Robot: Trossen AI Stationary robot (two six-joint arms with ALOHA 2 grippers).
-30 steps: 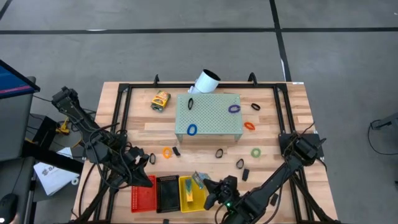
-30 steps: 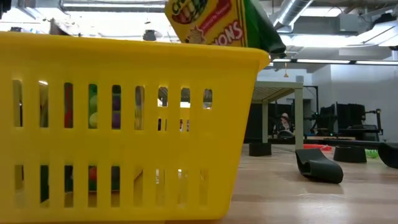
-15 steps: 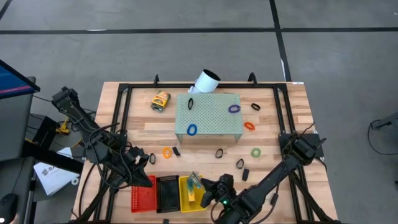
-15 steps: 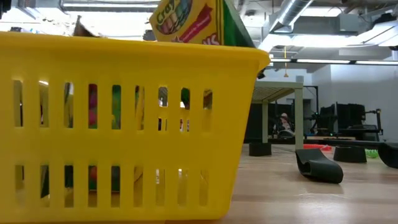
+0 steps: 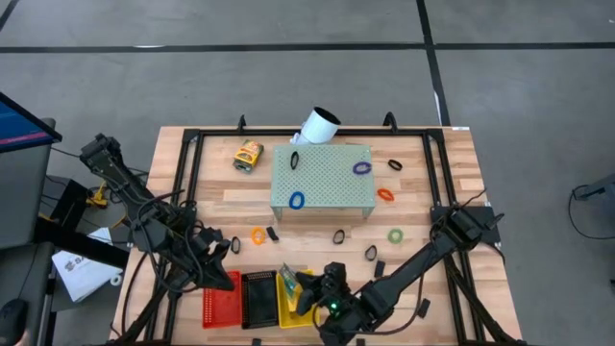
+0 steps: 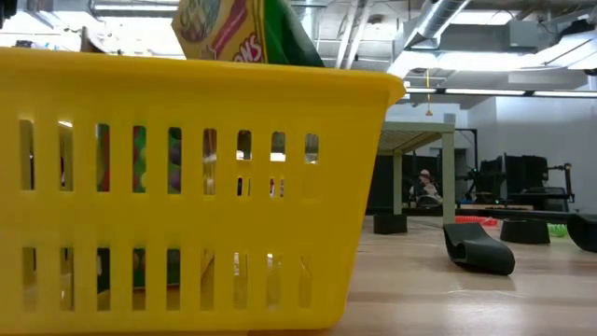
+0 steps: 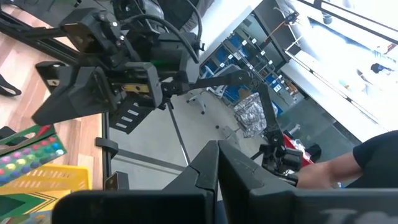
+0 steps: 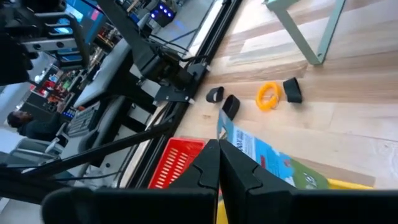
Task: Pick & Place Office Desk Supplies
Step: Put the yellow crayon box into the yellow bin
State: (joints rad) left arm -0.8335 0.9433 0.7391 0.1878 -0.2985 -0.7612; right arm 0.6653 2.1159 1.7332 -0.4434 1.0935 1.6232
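Over yellow basket [image 5: 290, 306] | crayon box [image 6: 244, 31]: yellow-orange print, green side, tilted

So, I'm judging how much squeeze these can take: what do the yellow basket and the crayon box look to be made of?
The yellow basket looks like moulded plastic: glossy, uniform colour, evenly slotted walls with a rolled rim. The crayon box, held in the right claw above it, looks like thin printed cardboard with a slight sheen, judging by its flat panels and folded edges.

This is a big work room, like a lab. Bare pipes [image 6: 438, 23] run along the ceiling. Desks with computer screens [image 6: 522, 173] stand on a grey floor [image 5: 288, 77].
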